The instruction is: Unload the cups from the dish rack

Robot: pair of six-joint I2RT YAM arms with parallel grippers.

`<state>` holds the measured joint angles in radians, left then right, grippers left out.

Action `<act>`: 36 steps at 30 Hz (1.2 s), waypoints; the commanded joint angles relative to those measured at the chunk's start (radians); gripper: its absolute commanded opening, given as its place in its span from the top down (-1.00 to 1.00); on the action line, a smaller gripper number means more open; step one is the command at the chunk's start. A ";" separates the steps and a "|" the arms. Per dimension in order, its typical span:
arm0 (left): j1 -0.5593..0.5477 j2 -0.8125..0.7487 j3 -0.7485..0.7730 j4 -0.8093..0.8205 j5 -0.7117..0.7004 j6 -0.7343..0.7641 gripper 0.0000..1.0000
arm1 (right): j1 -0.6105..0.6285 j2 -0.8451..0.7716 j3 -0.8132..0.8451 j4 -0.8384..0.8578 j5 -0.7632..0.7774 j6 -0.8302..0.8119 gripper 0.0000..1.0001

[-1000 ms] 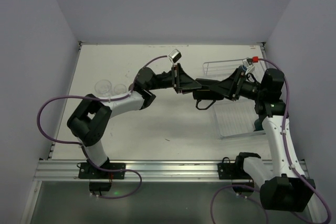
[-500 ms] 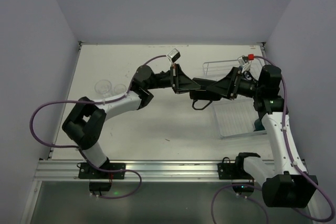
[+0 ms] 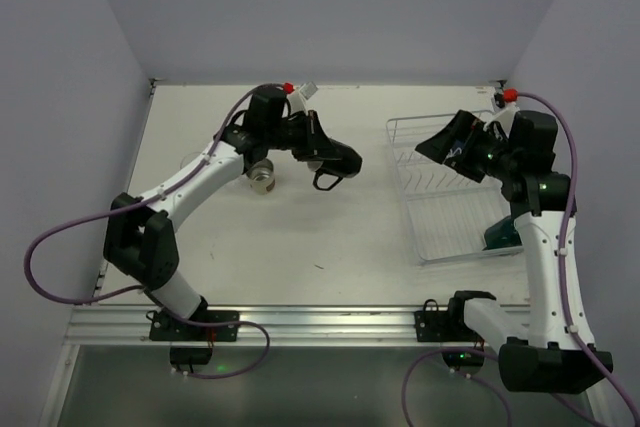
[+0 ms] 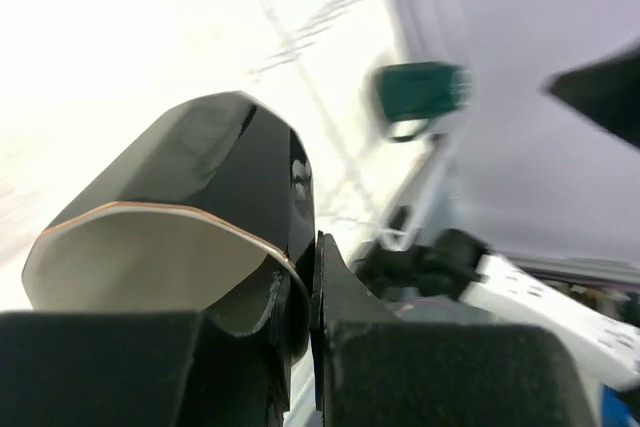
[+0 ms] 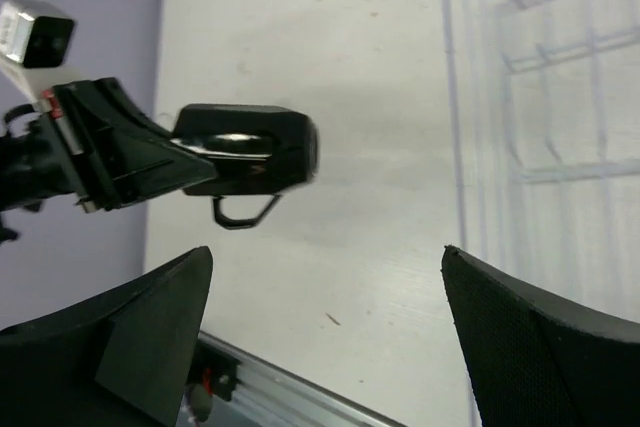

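Observation:
My left gripper point(image 3: 322, 154) is shut on the rim of a black mug point(image 3: 337, 160) and holds it above the table, left of the dish rack, with its handle hanging down. In the left wrist view the mug point(image 4: 220, 167) shows a cream inside, and one finger is inside the rim and one outside. The white wire dish rack point(image 3: 440, 187) stands at the right. My right gripper point(image 3: 440, 144) is open and empty above the rack's far left part. The right wrist view shows the mug point(image 5: 250, 160) and the rack point(image 5: 540, 97). A dark teal mug point(image 3: 503, 237) stands by the rack's right side.
A small greyish cup point(image 3: 263, 178) stands on the table under the left arm. Faint clear glasses point(image 3: 192, 161) stand at the far left. The teal mug also shows in the left wrist view point(image 4: 418, 94). Walls close the table on three sides.
The right gripper let go of the black mug and drew back to the right over the rack. The left gripper carried the mug to the left.

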<state>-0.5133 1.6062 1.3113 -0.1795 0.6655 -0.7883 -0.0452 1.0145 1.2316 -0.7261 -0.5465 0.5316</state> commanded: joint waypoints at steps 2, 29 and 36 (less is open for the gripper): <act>-0.022 0.052 0.233 -0.383 -0.234 0.294 1.00 | 0.001 0.007 0.063 -0.171 0.281 -0.065 -0.98; -0.122 0.347 0.474 -0.647 -0.802 0.412 1.00 | 0.001 -0.057 0.063 -0.268 0.361 -0.124 -0.98; -0.122 0.368 0.471 -0.653 -0.825 0.416 1.00 | 0.001 -0.060 0.046 -0.272 0.375 -0.127 -0.98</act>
<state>-0.6308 1.9877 1.7317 -0.8543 -0.1123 -0.3992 -0.0452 0.9672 1.2572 -0.9821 -0.1944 0.4236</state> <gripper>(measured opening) 0.076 0.987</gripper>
